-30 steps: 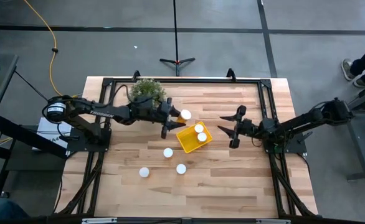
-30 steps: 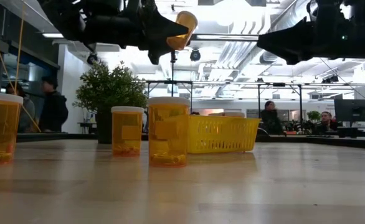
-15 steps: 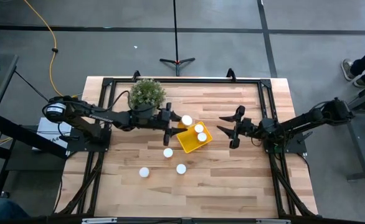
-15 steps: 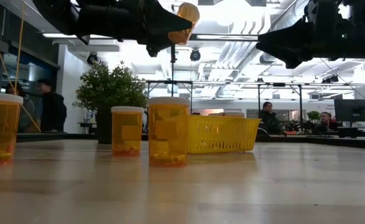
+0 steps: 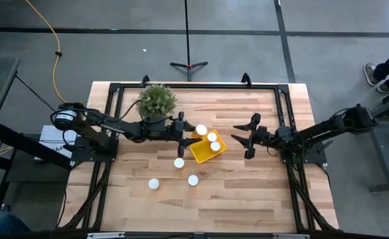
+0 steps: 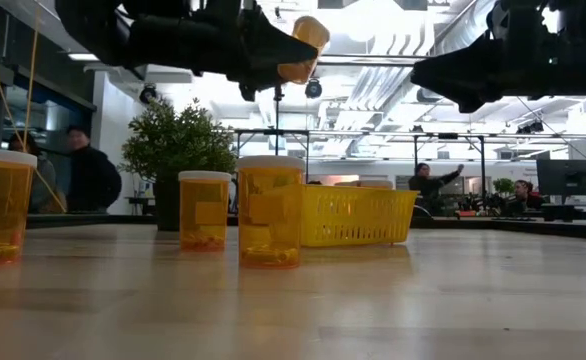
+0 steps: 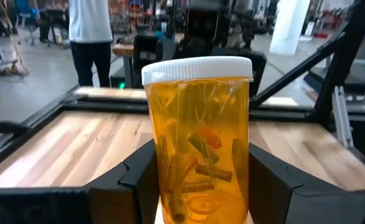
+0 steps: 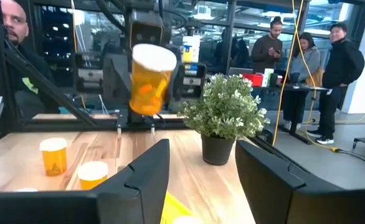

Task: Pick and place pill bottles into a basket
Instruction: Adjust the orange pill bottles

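Observation:
My left gripper [image 5: 190, 131] is shut on a pill bottle [image 5: 200, 129] with a white cap and an orange body. It holds the bottle high above the far left corner of the yellow basket [image 5: 200, 154]. The held bottle also shows in the low view [image 6: 303, 50] and the left wrist view [image 7: 198, 137]. Two bottles [image 5: 212, 137] [image 5: 215, 146] stand in the basket. Three bottles [image 5: 179, 162] [image 5: 193, 180] [image 5: 153, 184] stand on their bases on the table, nearer than the basket. My right gripper [image 5: 242, 138] is open and empty, to the right of the basket. My left gripper pinches the lower half of the bottle's body [image 7: 170, 186] between its two fingers [image 7: 136, 180], one on each side. The fingers come about level from the table's left. The bottle is lifted clear, cap up and slightly tilted.
A bushy green potted plant [image 5: 156, 101] stands at the far side, just behind my left arm. A black frame [image 5: 194, 86] runs around the table's edges. There is free wood at the near side. People stand in the room beyond the table.
My left gripper has carried the bottle a little toward the table's right and near edge, closer over the basket. It has stayed shut on the bottle, which stays clear of everything.

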